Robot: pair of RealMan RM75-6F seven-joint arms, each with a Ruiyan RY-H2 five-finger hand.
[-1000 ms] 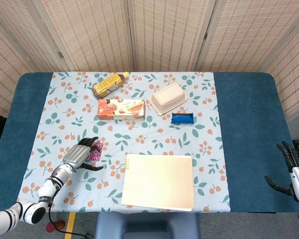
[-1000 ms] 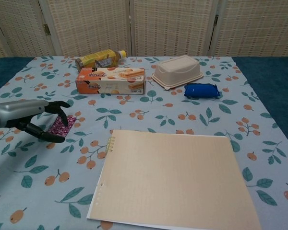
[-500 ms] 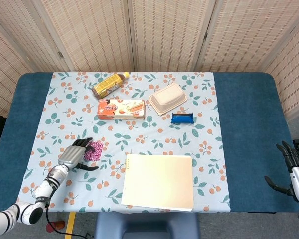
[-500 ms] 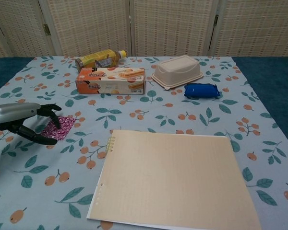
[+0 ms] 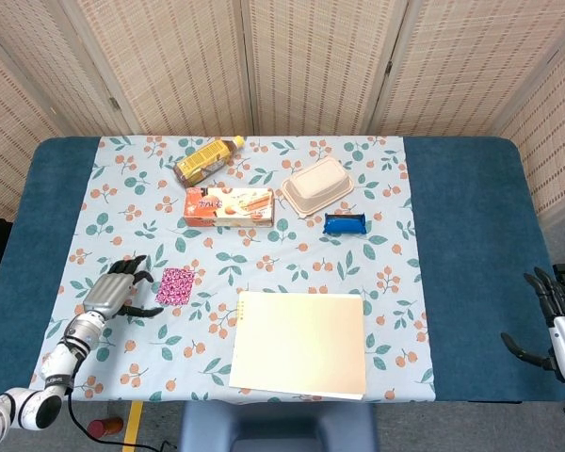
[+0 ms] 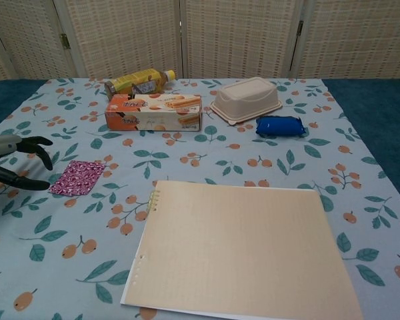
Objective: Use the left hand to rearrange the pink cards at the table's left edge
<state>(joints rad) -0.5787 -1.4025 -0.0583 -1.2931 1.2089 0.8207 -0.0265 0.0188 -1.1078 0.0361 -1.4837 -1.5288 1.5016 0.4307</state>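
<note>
The pink cards point(image 5: 177, 284) point(image 6: 78, 177) lie flat as a small patterned stack on the floral cloth, left of the notebook. My left hand point(image 5: 115, 290) point(image 6: 17, 163) hovers just to their left, apart from them, fingers curled loosely and holding nothing. My right hand point(image 5: 556, 322) stays at the table's right edge in the head view, fingers spread and empty; the chest view does not show it.
A beige notebook point(image 5: 299, 344) point(image 6: 243, 248) lies at the front middle. Behind stand a biscuit box point(image 5: 228, 205) point(image 6: 153, 112), a yellow bottle point(image 5: 207, 159) lying down, a cream lidded container point(image 5: 315, 185) and a blue packet point(image 5: 345, 224).
My left hand has drawn back to the left off the pink cards, which it covered before. The cards now lie fully exposed. The right hand has not moved.
</note>
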